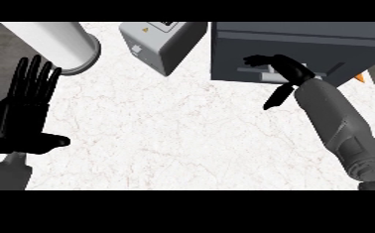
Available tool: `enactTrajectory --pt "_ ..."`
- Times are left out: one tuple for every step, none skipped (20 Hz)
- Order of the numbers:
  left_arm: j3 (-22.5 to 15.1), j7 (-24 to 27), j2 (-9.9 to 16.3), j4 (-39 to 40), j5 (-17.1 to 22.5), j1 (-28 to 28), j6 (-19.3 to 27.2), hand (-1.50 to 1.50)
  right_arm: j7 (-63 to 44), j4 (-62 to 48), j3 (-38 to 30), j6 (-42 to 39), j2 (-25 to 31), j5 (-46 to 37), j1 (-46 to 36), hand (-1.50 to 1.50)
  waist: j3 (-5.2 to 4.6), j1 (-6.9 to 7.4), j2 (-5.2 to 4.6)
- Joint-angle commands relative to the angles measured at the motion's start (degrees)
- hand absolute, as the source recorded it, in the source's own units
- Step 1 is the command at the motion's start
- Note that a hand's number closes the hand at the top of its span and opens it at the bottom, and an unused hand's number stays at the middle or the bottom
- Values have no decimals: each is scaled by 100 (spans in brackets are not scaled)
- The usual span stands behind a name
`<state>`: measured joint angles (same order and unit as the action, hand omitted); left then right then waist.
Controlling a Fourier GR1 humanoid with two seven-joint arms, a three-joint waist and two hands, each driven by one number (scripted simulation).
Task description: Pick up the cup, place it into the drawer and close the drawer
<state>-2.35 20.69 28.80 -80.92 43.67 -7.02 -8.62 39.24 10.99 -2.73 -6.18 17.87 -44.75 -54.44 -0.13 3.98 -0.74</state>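
Right robot hand [282, 71], at two o'clock, rests its curled fingers against the front of the dark drawer unit [293, 48], at its handle; whether they grip it I cannot tell. No cup shows, perhaps already inside the drawer. Left robot hand [29, 108] rests open at nine o'clock over the white marble desk [183, 128], well apart

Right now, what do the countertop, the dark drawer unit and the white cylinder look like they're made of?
Countertop: looks like white marble or stone, from the faint brownish veining; matte. Drawer unit: flat dark grey panels with a pale bar handle at the front, likely painted metal or laminate; cannot tell which. White cylinder: smooth, plain white with soft shading, perhaps plastic or ceramic.
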Motion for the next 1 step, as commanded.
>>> enactTrajectory --pt "-49 160 -53 185 -112 40 -204 -150 -409 -218 -157 425 289 6 -254 -150 33 121 -175"
